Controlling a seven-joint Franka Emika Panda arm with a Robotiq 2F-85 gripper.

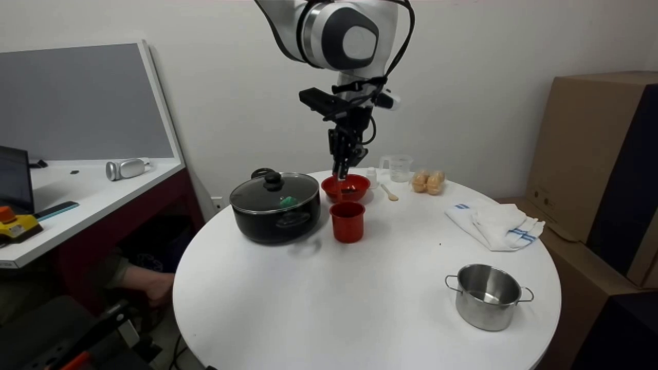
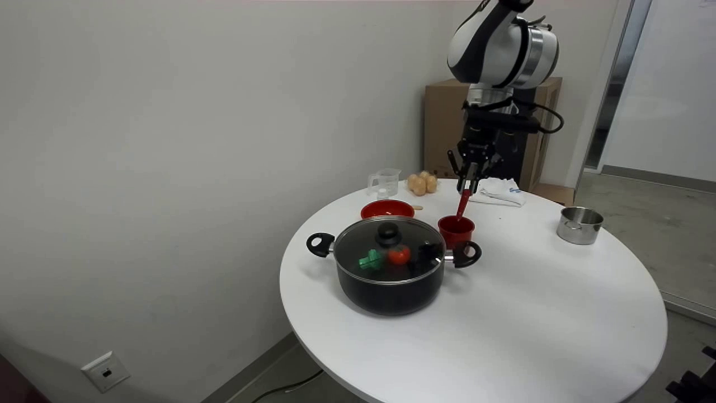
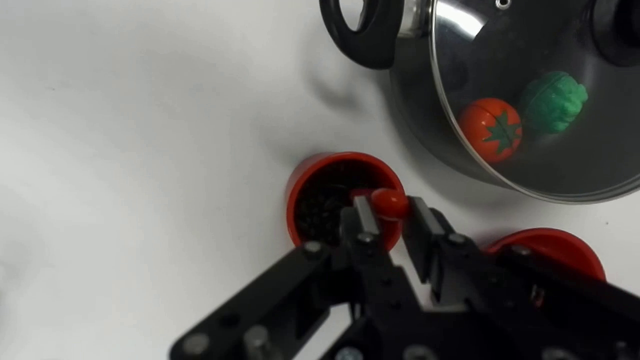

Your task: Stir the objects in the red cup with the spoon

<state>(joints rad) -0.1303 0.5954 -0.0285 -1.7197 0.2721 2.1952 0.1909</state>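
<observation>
Gripper [image 3: 394,210] had 2 fingers [image 3: 368,217] nearly together, pinching red spoon [image 2: 463,204], which angled down into red cup [image 1: 347,226]. Dark bits [image 3: 320,210] sat in cup fwiw. Wrist view, going off cup: lidded black pot [image 3: 422,110] at 2 o'clock, red bowl [image 3: 555,247] at 4 o'clock, partly blocked.

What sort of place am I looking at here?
Probably a lab or office rather than a kitchen: there's a desk with what looks like a laptop, and a robot arm.
</observation>
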